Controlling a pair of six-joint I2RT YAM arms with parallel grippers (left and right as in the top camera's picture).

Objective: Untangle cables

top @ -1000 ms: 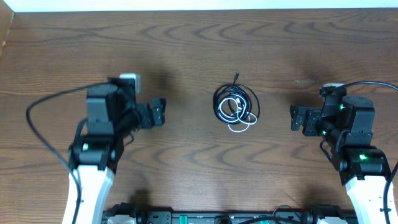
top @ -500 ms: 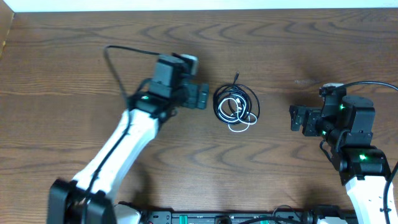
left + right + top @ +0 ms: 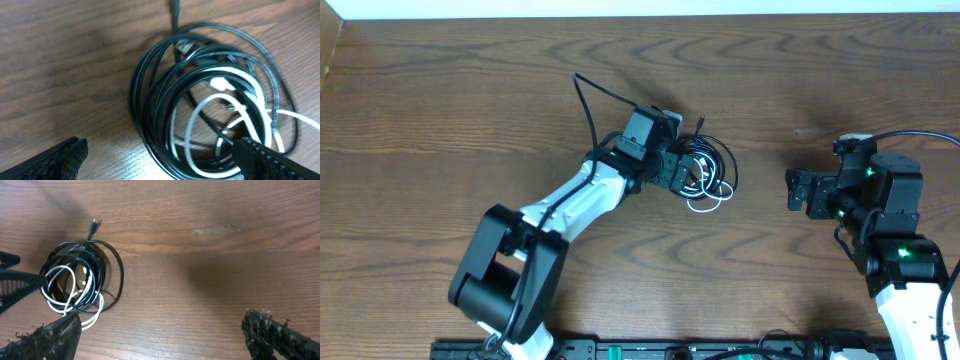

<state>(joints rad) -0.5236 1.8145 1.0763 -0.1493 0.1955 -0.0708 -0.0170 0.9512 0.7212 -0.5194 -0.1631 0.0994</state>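
The left tool (image 3: 160,150), jaws apart, is being held over the entwined black cable (image 3: 145,100) and white cable (image 3: 220,82) at the table (image 3: 440,80) centre. Gripping one strand is being judged the next requirement. The right tool (image 3: 798,190), likewise parted, is being held well apart.

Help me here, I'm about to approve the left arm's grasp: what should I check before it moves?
1. Black cable and white cable separated: not ok, loops interwoven.
2. Left pincer open over the cables: ok.
3. Right pincer open, apart from the cables: ok.
4. Black plug end free outside the loops: ok.
5. Left pincer's height above the table: cannot tell.
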